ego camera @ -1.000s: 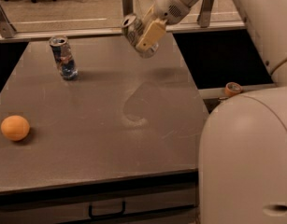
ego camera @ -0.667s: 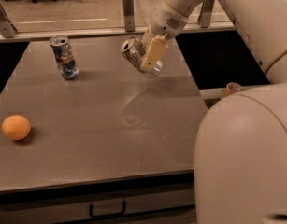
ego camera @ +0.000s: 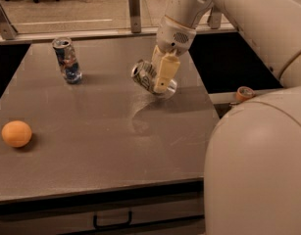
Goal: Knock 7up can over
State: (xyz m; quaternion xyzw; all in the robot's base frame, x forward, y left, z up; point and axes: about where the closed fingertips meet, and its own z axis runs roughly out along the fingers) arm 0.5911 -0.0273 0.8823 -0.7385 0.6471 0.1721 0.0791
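Two drink cans are on the grey rectangular table (ego camera: pixel 101 146) before us. The one that matters, the small silvery-white 7up can (ego camera: pixel 146 77) with faint dark markings and a shiny metal top, is over the right half of the table, towards the far edge. It is strongly tilted, with its top pointing left and towards us and its base low on the right. We cannot tell whether the base touches the tabletop; a shadow lies just under it.

Our white two-finger gripper (ego camera: pixel 159 78) is opening around this can. One cream-coloured finger (ego camera: pixel 163 72) lies across the can's near side, and the other is hidden behind it. The white arm (ego camera: pixel 228 13) comes down to it from the upper right.

We see the silver can with blue and red markings (ego camera: pixel 67 60) upright near the far left corner, well apart from the gripper. A round orange fruit (ego camera: pixel 16 133) sits by the left edge, closer to us. Our rounded white body (ego camera: pixel 258 165) fills the lower right.
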